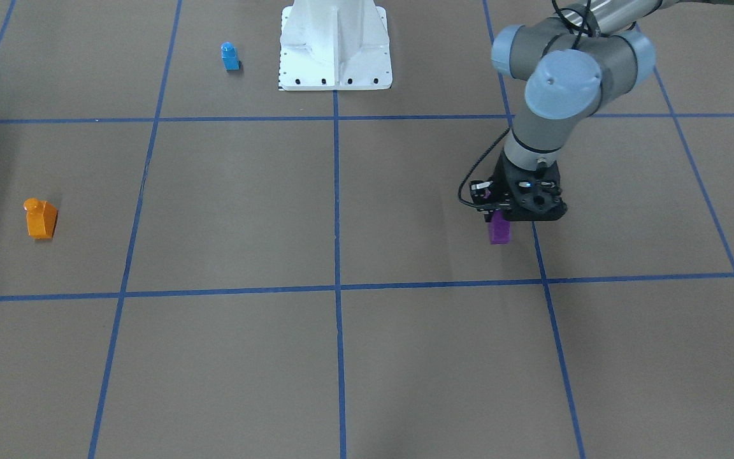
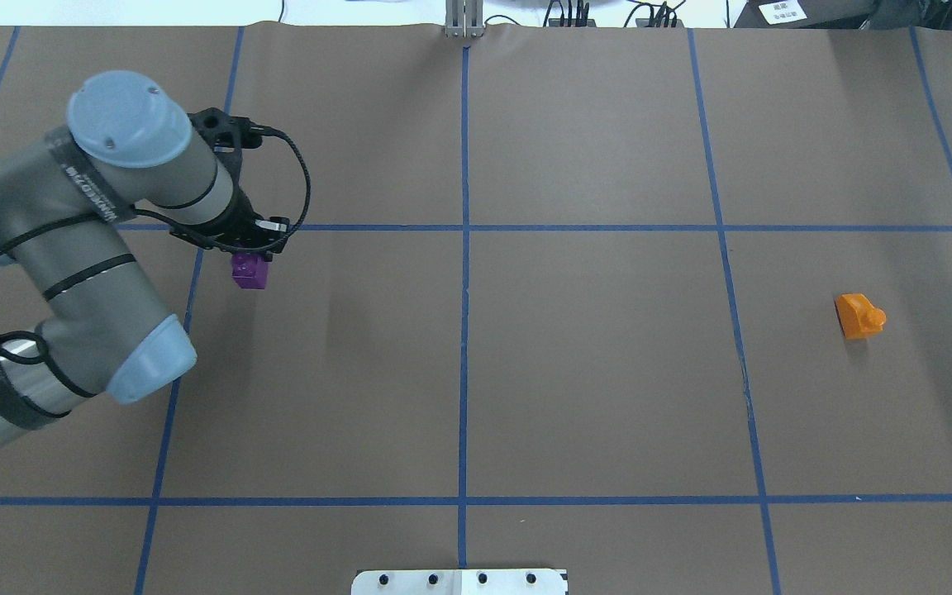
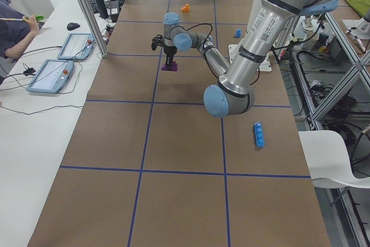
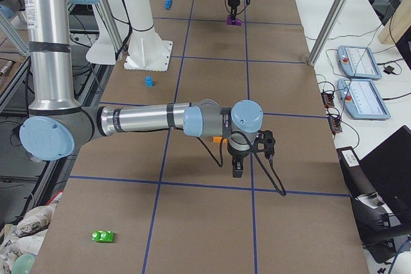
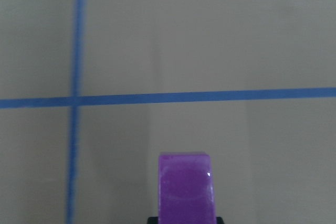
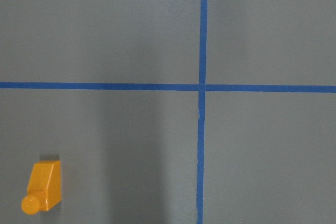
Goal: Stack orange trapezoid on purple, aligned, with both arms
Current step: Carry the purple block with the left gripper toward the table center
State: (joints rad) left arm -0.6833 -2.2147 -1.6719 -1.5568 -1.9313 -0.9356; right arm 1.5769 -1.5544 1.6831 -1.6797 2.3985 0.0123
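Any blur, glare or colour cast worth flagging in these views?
Left wrist view: purple brick soft, too near the lens, one small glint. Right wrist view: sharp, greyer cast, orange trapezoid crisp. Overhead view: even light, faint shadows.

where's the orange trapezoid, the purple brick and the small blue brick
orange trapezoid [image 1: 42, 222]: front-facing view, middle of its body
purple brick [image 2: 249, 273]: overhead view, on its top face
small blue brick [image 1: 230, 58]: front-facing view, middle of its body

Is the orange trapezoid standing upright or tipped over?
Upright: the orange trapezoid stands on its base, stud pointing up, not sideways.
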